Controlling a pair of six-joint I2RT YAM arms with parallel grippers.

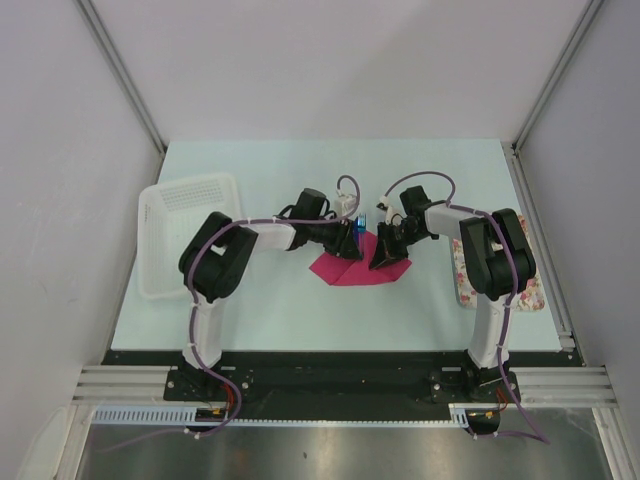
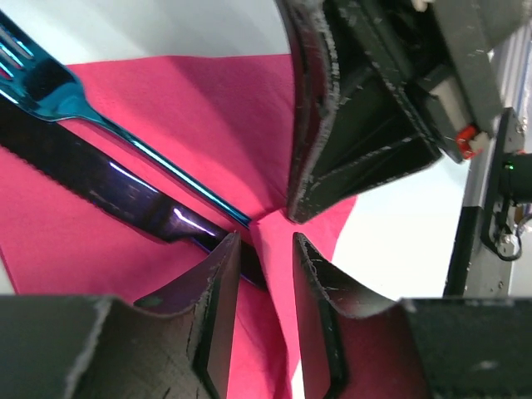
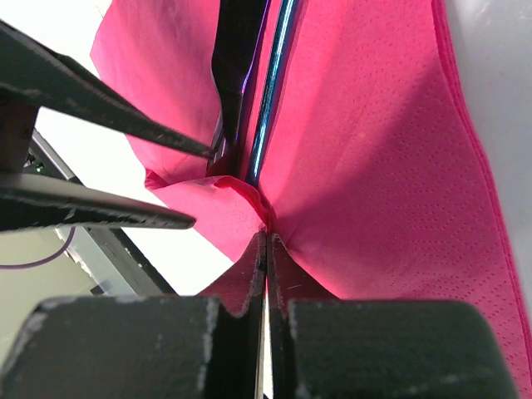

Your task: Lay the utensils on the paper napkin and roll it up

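I see pale mint tabletop [image 1: 300, 320] as enclosure floor. Plain white left wall [image 1: 60, 200], back wall [image 1: 330, 60], right wall [image 1: 600, 200]. Aluminium posts [image 1: 122, 80] in back corners. Black mounting strip [image 1: 340, 365] along near edge, silver extrusion rails [image 1: 120, 385] at ends, brushed steel sheet [image 1: 330, 455] below. Light on my feed even, shadows faint.

My counter [image 1: 330, 310] is a pale mint-green surface. On my left, a white perforated plastic basket [image 1: 165, 270] sits against its left edge. The magenta paper napkin [image 1: 340, 268] lies near the middle, its centre creased up off the surface. On my right, a floral-patterned rectangular tray [image 1: 463, 280] rests by the right edge, apart from the paper napkin.
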